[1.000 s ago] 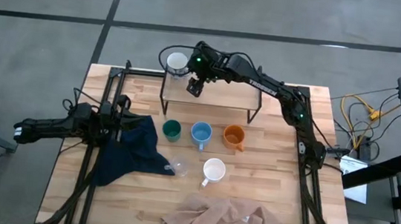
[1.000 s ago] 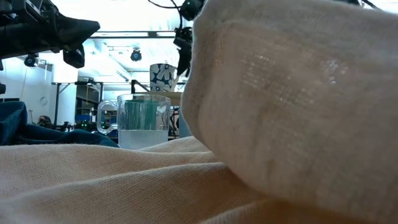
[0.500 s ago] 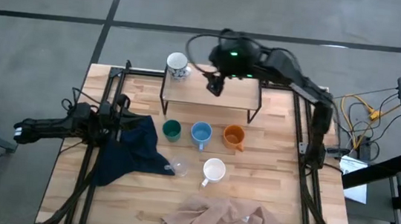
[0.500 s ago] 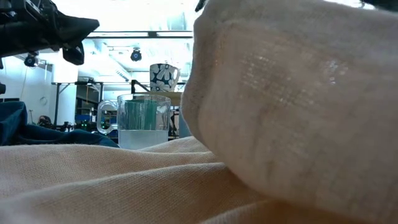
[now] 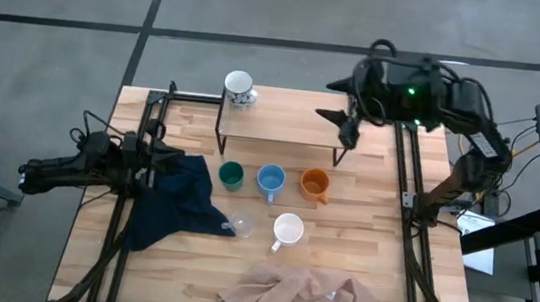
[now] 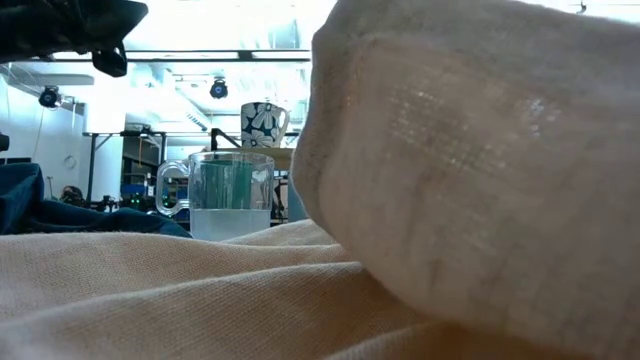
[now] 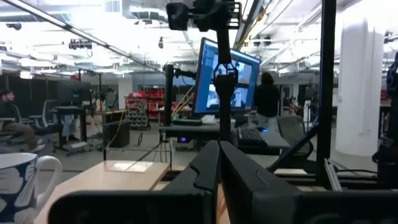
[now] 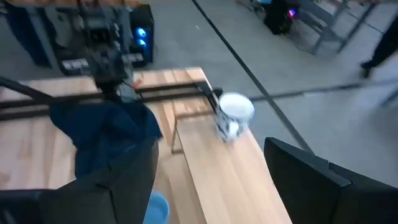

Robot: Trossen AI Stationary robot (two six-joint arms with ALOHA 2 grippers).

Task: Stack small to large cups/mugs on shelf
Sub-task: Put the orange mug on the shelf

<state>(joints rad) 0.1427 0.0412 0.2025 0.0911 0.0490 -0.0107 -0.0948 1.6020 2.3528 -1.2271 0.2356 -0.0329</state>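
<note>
The shelf (image 5: 283,122) stands at the table's far side, and a white mug with a dark pattern (image 5: 238,88) sits on its left end. It also shows in the low view (image 6: 263,123) and the right wrist view (image 8: 233,115). In front of the shelf stand a green mug (image 5: 231,175), a blue mug (image 5: 269,179) and an orange mug (image 5: 315,183). Nearer are a white mug (image 5: 287,229) and a clear glass cup (image 5: 240,223). My right gripper (image 5: 334,100) hangs open high over the shelf's right end. My left gripper (image 5: 161,150) is shut, level, over the dark blue cloth.
A dark blue cloth (image 5: 179,202) lies at the table's left, under my left arm. A crumpled beige cloth (image 5: 300,295) lies at the near edge and fills the low view (image 6: 450,180). Black rails (image 5: 402,185) run along both sides of the table.
My right gripper has drawn away from the patterned mug, rising and swinging toward the table's right edge, and has stayed open. The mug stays on the shelf's left end. My left gripper has risen a little.
</note>
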